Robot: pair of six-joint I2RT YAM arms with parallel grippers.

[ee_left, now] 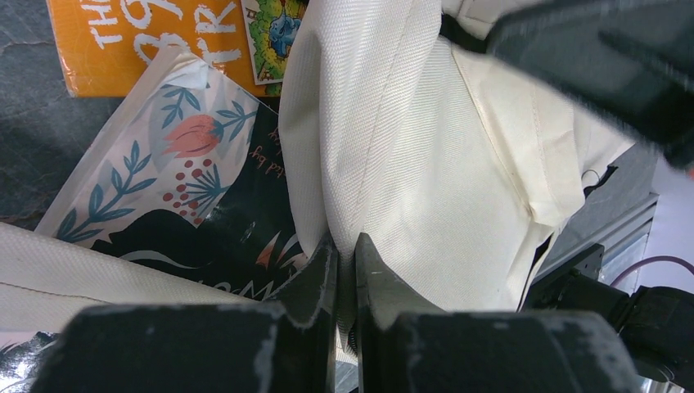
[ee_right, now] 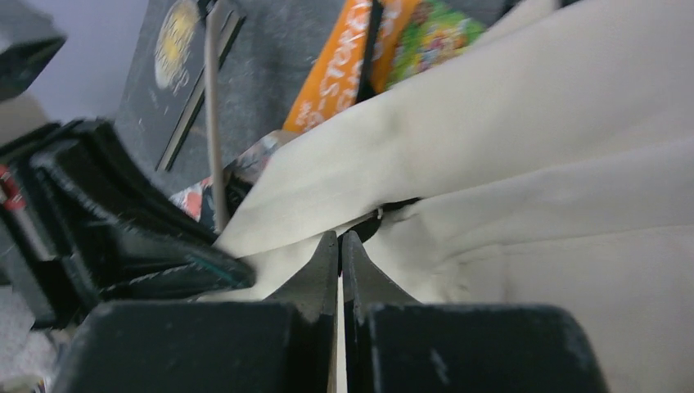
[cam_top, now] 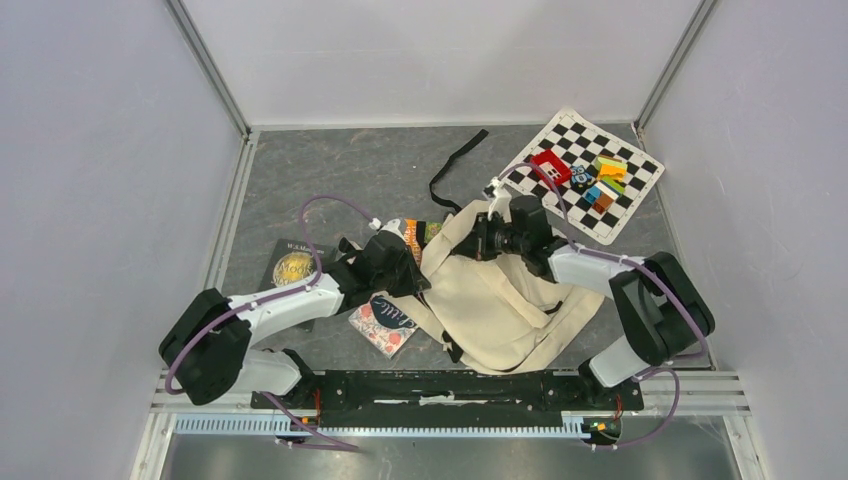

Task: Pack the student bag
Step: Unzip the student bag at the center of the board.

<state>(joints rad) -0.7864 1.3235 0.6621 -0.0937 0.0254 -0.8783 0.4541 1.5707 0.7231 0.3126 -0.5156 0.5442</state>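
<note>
The cream canvas student bag (cam_top: 500, 300) lies crumpled at the near middle of the grey table (cam_top: 350, 165), its near edge just short of the black base rail (cam_top: 450, 385). The left gripper (ee_left: 345, 246) has its jaws pinched tight on a fold of canvas at the bag's left side. The right gripper (ee_right: 340, 241) is closed on a black zip pull at the bag's far side.

Bare tabletop stretches beyond the bag to the far wall, crossed only by a loose black strap (cam_top: 455, 165). Room is tighter left of the bag, where three books crowd in. An orange book (ee_left: 139, 41), partly under the canvas, shows broken white lettering, "TH" and "39". A floral book (ee_left: 164, 164) touches the bag, its cursive title unreadable. A dark book with a gold disc (cam_top: 292, 268) lies farther left, near the side wall, its title too small to read.

Beyond and right of the bag, a checkerboard mat (cam_top: 575, 135) holding coloured blocks (cam_top: 600, 180) reaches almost to the right wall.
</note>
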